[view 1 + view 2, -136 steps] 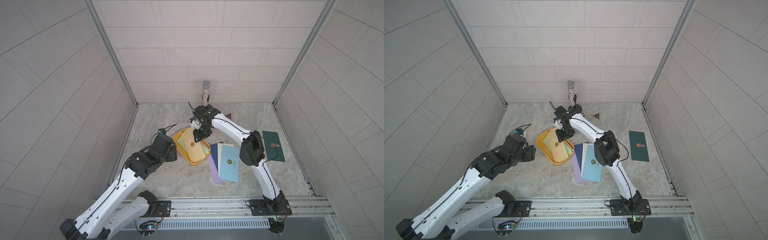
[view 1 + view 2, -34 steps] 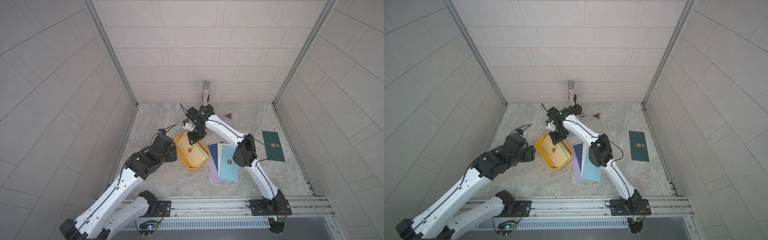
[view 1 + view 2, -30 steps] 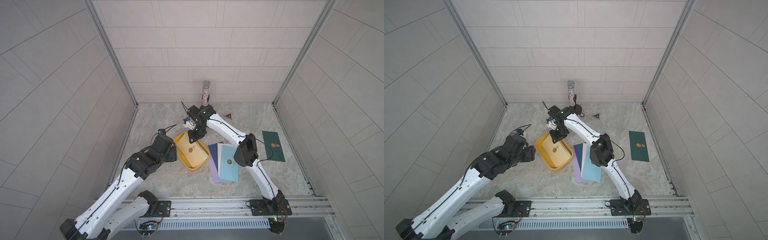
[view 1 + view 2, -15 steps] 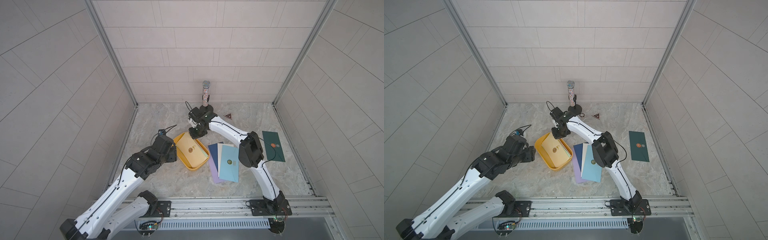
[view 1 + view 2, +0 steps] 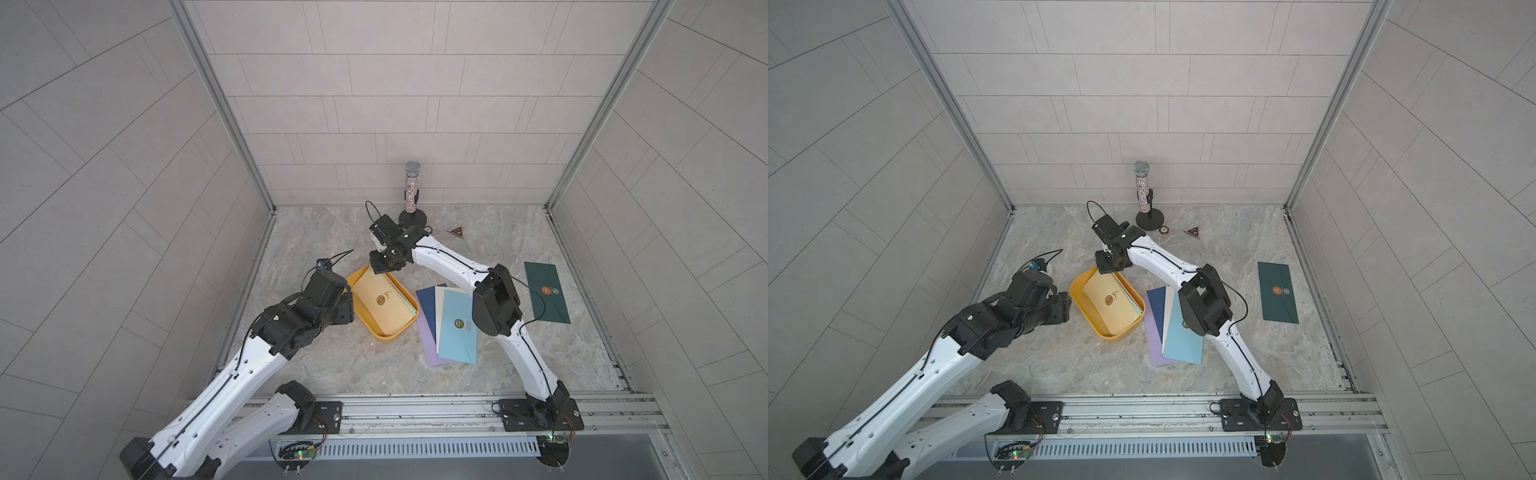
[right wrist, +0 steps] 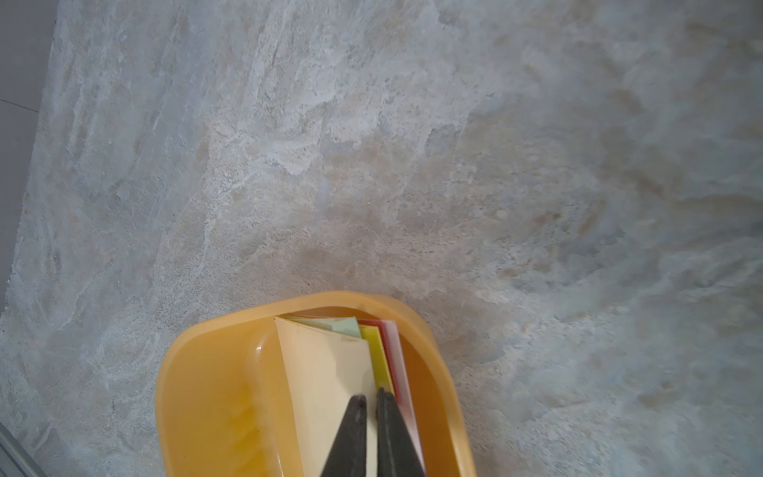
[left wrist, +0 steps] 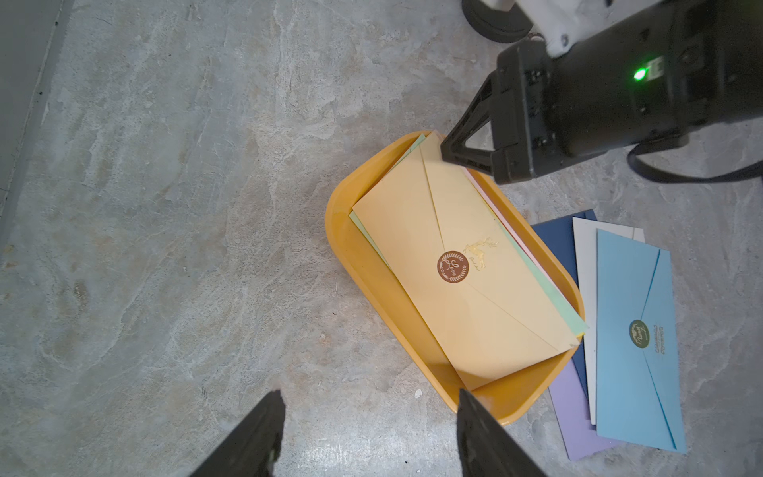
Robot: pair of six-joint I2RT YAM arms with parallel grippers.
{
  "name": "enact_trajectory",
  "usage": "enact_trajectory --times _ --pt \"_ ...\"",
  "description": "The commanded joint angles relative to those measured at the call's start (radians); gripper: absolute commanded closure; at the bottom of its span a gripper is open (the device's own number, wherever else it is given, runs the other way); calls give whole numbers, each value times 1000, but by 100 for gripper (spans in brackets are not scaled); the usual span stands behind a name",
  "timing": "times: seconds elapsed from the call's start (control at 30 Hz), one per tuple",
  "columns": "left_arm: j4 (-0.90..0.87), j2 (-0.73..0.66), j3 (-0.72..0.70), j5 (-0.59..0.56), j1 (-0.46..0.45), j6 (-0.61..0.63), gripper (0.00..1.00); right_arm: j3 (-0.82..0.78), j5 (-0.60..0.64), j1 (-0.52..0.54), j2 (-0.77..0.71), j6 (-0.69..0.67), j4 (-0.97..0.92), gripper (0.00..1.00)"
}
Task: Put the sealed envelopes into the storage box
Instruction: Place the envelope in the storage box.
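Your right gripper point(image 6: 370, 396), jaws nearly together, is hovering at the 12 o'clock end of the pale yellow paper envelope point(image 7: 475, 297) lying in the shallow yellow plastic tray point(image 5: 389, 338); your left gripper point(image 7: 368, 392) is hanging wide open at the tray's 9 o'clock.

Pale-yellow envelope point(image 7: 413, 214), brown seal point(image 7: 453, 267), orange-yellow tray point(image 7: 342, 247), marbled grey tabletop point(image 7: 165, 206)

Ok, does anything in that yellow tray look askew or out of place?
Yes: the top yellow envelope sits skewed in the storage box; one corner overhangs the rim, and a green envelope fans out beneath.
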Motion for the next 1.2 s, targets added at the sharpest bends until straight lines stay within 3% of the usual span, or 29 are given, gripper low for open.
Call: enact_trajectory --times 0.0,0.27,0.5,0.57,0.67,0.8,0.9,1.0,1.17 --pt "-17 -7 -9 -16 4 9 29 39 -24 14 33 3 -11 88" --pt "-18 -4 -10 -22 4 9 29 60 -36 10 -14 -28 -24 87" --pt "-16 -4 -12 -16 4 8 29 -56 -1 -30 -222 -50 -24 71" --pt "-17 -5 -12 -13 3 7 29 -185 12 -52 -331 -36 2 68" --pt "-5 -8 -17 11 3 10 29 -504 37 -91 -544 5 126 64" --pt "57 2 -36 138 -36 35 30 -917 57 -180 -814 55 229 61" --pt "112 59 -38 219 -137 14 30 -1223 40 -285 -1009 89 311 58" --pt "160 171 -7 204 -297 -38 31 -1469 -5 -409 -1172 104 375 55" --pt "309 427 65 236 -431 -92 31 -1695 -111 -542 -1317 110 441 47"
